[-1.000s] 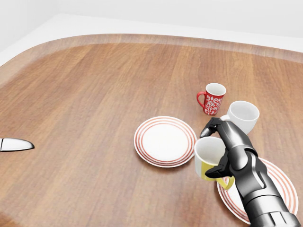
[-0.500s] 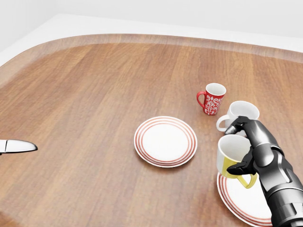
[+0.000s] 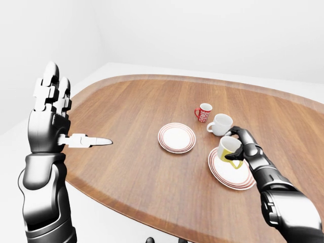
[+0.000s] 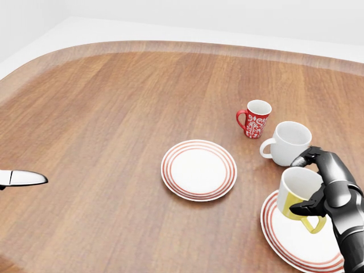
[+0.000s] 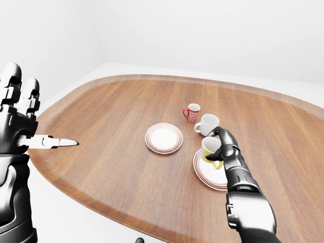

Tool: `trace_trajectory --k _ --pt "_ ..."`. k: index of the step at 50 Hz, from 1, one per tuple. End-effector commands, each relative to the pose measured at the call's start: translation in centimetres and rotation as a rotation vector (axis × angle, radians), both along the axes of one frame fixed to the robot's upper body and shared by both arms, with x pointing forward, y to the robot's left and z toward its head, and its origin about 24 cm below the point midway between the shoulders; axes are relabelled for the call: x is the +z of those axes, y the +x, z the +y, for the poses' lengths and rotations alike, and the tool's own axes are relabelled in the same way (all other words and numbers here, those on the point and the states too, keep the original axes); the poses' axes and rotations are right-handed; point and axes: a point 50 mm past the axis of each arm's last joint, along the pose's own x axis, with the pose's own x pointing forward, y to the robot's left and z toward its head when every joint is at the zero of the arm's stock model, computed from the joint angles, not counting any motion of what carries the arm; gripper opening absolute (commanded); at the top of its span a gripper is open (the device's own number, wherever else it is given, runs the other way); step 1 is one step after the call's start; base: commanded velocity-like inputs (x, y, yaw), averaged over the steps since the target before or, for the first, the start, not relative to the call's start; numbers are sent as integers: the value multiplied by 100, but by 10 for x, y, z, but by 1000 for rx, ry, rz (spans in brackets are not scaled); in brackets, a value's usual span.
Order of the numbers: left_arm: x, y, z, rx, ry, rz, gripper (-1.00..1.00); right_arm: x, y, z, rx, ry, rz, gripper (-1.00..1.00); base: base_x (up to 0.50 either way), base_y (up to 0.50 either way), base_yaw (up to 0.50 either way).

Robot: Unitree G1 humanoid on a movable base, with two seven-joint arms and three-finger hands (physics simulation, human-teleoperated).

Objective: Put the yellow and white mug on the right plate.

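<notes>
The right hand (image 4: 327, 187) grips the yellow and white mug (image 4: 297, 194) above the right plate (image 4: 284, 239), near the table's (image 4: 114, 114) right edge. The left hand (image 3: 49, 109) is raised, fingers spread, holding a knife. Next, it likely lowers and releases the mug.

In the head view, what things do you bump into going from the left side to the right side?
Left hand's knife → left plate → red mug → white mug → yellow and white mug, held by the right hand over the right plate.

Glossy dark-metal segmented arms, 3-finger hands
</notes>
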Motion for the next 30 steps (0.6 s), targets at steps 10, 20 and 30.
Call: trace_trajectory --k 10,20,30 --pt "-2 1 1 3 0 12 100 -15 -12 -8 -78 19 20 -100 0 0 0" --pt "-3 1 1 3 2 15 100 -21 -20 -13 -111 -41 30 -100 0 0 0" --pt "-3 0 0 2 6 15 100 -24 -20 -10 -118 -37 30 -100 0 0 0"
